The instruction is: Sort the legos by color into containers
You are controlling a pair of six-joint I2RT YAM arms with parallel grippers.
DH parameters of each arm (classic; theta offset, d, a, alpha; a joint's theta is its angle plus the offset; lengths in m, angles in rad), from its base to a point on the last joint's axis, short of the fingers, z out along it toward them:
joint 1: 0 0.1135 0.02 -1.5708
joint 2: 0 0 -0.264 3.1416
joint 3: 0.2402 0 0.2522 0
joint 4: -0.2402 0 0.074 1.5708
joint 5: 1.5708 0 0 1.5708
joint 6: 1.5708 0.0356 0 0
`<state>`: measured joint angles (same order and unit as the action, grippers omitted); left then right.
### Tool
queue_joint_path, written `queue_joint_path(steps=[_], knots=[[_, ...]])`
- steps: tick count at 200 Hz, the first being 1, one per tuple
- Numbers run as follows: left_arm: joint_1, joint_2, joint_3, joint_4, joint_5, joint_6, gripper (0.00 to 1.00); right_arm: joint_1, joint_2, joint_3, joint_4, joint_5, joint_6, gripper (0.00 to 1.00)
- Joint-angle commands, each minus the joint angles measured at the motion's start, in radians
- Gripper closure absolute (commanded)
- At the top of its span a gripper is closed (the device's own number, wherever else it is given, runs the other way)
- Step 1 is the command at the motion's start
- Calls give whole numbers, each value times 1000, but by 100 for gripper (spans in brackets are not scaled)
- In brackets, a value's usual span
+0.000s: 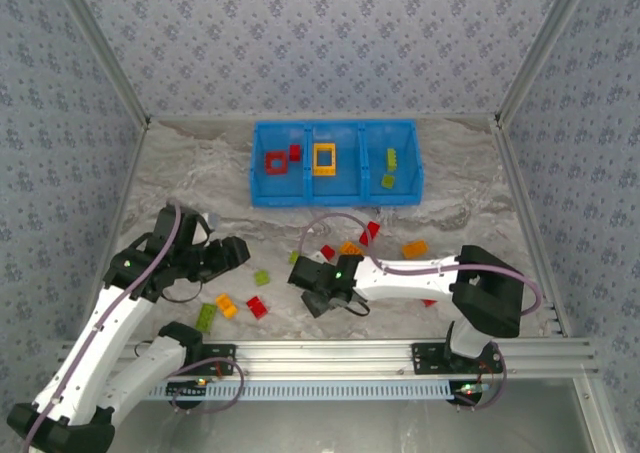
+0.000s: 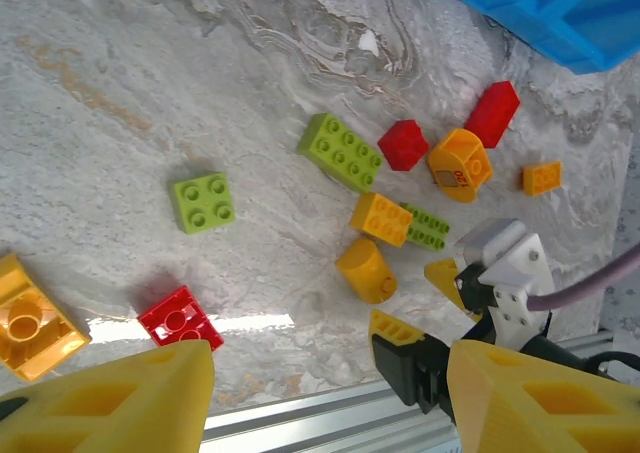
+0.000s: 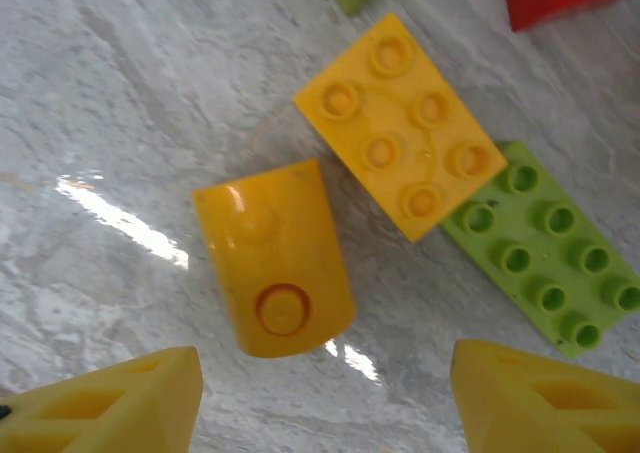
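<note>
Near legos: a red brick (image 2: 180, 318), a lime square brick (image 2: 203, 201) and an orange brick (image 2: 30, 323) lie apart on the tabletop (image 2: 120, 93), below the left hand.
Left hand (image 2: 330, 403): open and empty, hovering. The right hand works just beside it, so a reach toward the middle could make the arms clash.
Right hand (image 3: 320, 403): open, holding nothing, its gap lined up on a rounded orange brick (image 3: 275, 263).
Slip risk: that curved, glossy top may squirt out or twist as the fingers close.
Neighbour risk: a flat orange brick (image 3: 410, 123) lies just beside it, against a green plate (image 3: 540, 248). A wide finger could shove both.
Blue tray (image 1: 335, 201): far side, with red left, orange middle, green right. A loose hold could drop the brick short of the tray or into the wrong compartment.
</note>
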<state>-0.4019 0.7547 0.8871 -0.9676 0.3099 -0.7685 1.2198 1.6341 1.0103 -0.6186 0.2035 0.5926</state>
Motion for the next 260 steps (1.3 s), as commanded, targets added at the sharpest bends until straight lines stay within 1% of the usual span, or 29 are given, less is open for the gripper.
queue_joint_path(steps=[1,28,52,73,120,143,152,180,219,245,260], knots=[[-6,-3,29,17,35,14,36,-26,-8,-7,-5,-11,22,30],[-8,-6,30,13,35,15,36,-58,35,-14,60,-55,5,31],[-7,-7,35,11,34,21,36,-67,70,-1,98,-100,-13,35],[-8,-3,37,4,24,26,36,-64,100,13,112,-131,-11,40],[-8,-3,15,29,26,15,36,-55,135,11,141,-132,0,39],[-8,1,14,37,29,13,36,-57,169,52,137,-129,-19,38],[-7,3,16,37,29,17,36,-56,189,71,130,-129,-23,40],[-8,5,23,33,29,23,36,-52,232,111,103,-115,-25,53],[-8,1,13,38,33,20,36,-35,173,111,77,-59,-15,69],[-8,10,13,69,55,11,36,-42,66,127,22,-27,-3,71],[-14,25,30,96,63,5,36,-65,-27,149,-59,-4,5,71]])
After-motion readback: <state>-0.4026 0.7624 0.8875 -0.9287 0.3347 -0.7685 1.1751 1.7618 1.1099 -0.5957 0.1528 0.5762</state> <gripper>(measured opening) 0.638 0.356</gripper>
